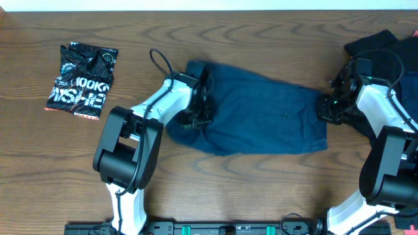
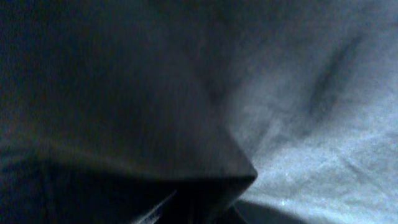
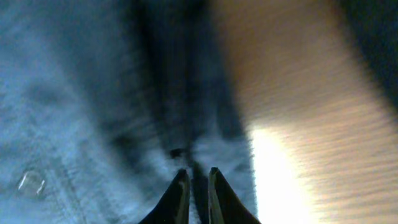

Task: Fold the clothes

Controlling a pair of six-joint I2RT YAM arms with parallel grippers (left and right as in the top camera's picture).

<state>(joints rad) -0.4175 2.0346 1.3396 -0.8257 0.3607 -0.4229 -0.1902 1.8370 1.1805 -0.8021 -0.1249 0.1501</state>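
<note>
The blue shorts (image 1: 261, 117) lie flat at the centre of the worktop (image 1: 215, 189). The right end effector (image 3: 198, 190) is almost closed, pinching their edge at frame right. The left end effector (image 1: 200, 112) sits at their frame-left edge, and I cannot tell how far it is open. Gripping for a fold seems in hand; next, the left end effector needs to let go and take a new hold.

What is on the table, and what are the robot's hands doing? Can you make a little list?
table: brown wood
middle: blue garment, spread out flat
left gripper: on the garment's left end; can't tell how far it is open
right gripper: at the garment's right end, fingers pinched on the cloth
far left: black bag with white letters
far right: dark clothes in a pile
</note>
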